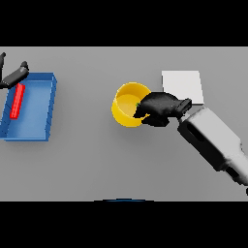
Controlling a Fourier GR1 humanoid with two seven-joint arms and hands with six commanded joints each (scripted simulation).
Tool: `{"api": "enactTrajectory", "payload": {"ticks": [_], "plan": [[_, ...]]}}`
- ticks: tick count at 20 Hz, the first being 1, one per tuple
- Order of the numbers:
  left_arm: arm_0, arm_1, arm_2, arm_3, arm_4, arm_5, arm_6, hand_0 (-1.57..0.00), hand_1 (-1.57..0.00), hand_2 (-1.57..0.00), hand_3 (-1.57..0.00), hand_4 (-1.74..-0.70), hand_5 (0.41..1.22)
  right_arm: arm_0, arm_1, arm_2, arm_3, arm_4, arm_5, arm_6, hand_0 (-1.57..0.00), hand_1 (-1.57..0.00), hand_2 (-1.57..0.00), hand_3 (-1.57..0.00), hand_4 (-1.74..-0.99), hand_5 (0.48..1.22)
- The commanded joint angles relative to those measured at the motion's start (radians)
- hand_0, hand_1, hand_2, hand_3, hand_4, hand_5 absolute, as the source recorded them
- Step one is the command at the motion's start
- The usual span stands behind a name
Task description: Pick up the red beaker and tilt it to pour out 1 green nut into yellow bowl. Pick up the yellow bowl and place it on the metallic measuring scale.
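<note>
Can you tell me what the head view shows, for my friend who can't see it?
The right hand grips the rim of a yellow bowl with a green nut inside, beside a pale scale. On the left, a red beaker lies in a blue tray, with the left hand at its top.

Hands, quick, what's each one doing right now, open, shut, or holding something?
Left hand: at the blue tray's far corner, above the red beaker; fingers cannot be told.
Right hand: shut on the yellow bowl's rim.
</note>
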Motion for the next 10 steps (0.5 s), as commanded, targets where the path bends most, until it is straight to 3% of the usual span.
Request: {"api": "enactTrajectory", "payload": {"ticks": [1,4,7,8,10], "plan": [[0.001,-0.005,0.003,0.016,0.003,-0.002,-0.006,0.00,0.00,0.00,0.00,-0.79,0.737,-0.001,-0.003,-0.002,-0.010,-0.002,0.009,0.025,-1.55,-1.55,-1.55,-1.30,-1.721,1.218],[-0.011,-0.006,0.005,0.017,0.003,-0.005,-0.006,0.00,0.00,0.00,0.00,-0.80,0.737,-0.020,0.016,0.003,-0.007,-0.008,0.019,0.067,-1.56,-1.55,-1.56,-1.35,-1.724,1.218],[-0.005,0.001,0.005,0.011,-0.002,0.000,-0.010,0.00,0.00,0.00,0.00,-0.80,0.747,-0.023,-0.015,-0.023,-0.018,-0.018,0.014,0.090,-1.57,-1.56,-1.56,-1.27,-1.723,1.219],[-0.007,0.003,0.005,0.009,-0.002,-0.004,-0.013,0.00,0.00,0.00,0.00,-0.79,0.748,-0.035,-0.027,-0.031,-0.020,-0.014,0.006,0.102,-1.47,-1.53,-1.57,-1.28,-1.723,1.220],[-0.013,0.000,0.004,0.022,-0.003,-0.013,-0.010,0.00,0.00,0.00,0.00,-0.79,0.753,-0.043,-0.047,-0.043,-0.019,-0.013,0.000,0.111,-1.51,-1.55,-1.57,-1.32,-1.723,1.220]]}}
